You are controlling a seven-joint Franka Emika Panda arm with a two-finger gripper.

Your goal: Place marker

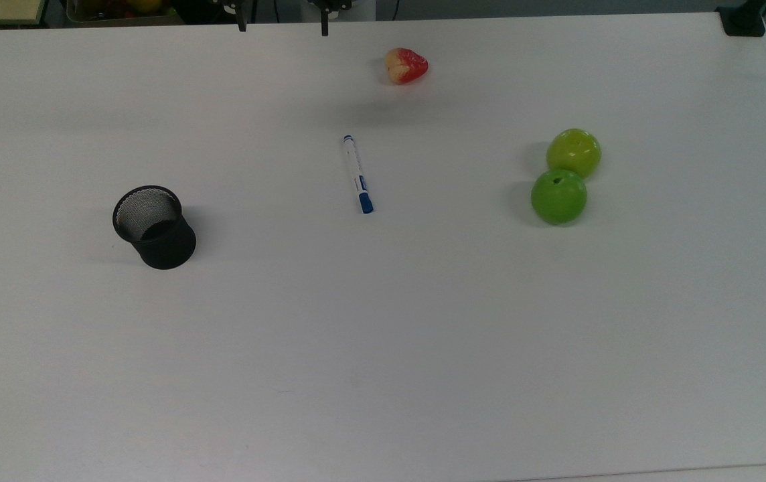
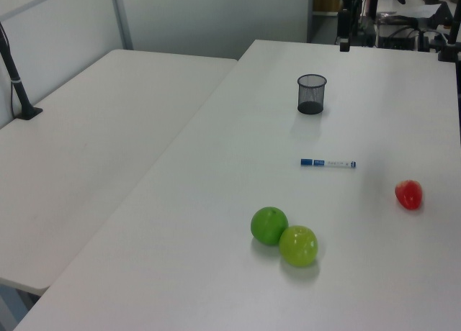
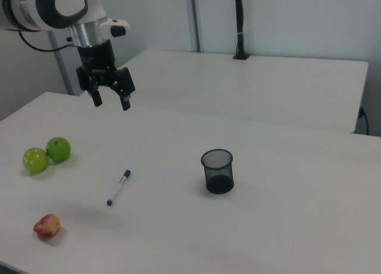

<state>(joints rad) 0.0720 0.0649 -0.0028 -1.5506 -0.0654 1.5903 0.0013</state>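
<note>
The marker (image 1: 357,174) is a slim white pen with a blue cap. It lies flat near the middle of the white table (image 1: 383,348), with the cap toward the top view's bottom. It also appears in the left view (image 2: 328,162) and the right view (image 3: 118,187). A black mesh cup (image 1: 154,227) stands upright to the top view's left of the marker and apart from it (image 3: 218,171). My gripper (image 3: 111,101) hangs high over the table's far side, open with nothing between its fingers. Its fingertips (image 1: 242,27) poke in at the top view's upper edge.
A red and yellow toy fruit (image 1: 406,65) lies beyond the marker, near the gripper's side. Two green apples (image 1: 574,152) (image 1: 559,196) touch each other at the top view's right. A second white table (image 2: 94,129) adjoins at the left view's left.
</note>
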